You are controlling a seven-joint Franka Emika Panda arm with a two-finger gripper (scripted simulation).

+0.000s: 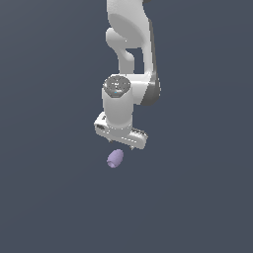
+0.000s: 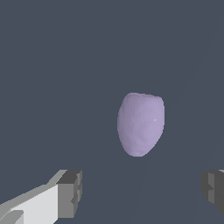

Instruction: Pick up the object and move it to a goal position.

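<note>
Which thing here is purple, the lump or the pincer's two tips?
The egg-shaped lump. It is pale purple and rounded; the pincer tips are grey, blocky, spread apart.

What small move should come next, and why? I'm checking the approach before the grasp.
Probably shift the open gripper until the purple lump sits between its fingers, then lower. In the wrist view the lump lies beyond the fingertips, untouched, and looks narrower than the gap.

Object (image 2: 141, 124): pale lavender, matt, smooth, with faint facets and one tiny highlight. Arm (image 1: 129, 44): white shell, smooth, soft sheen like moulded plastic; dark grey joint trim. Fingers (image 2: 70, 192): dull grey blocks, matt, ridged faces. Ground (image 1: 44, 197): uniform dark slate, flat, without gloss.
</note>
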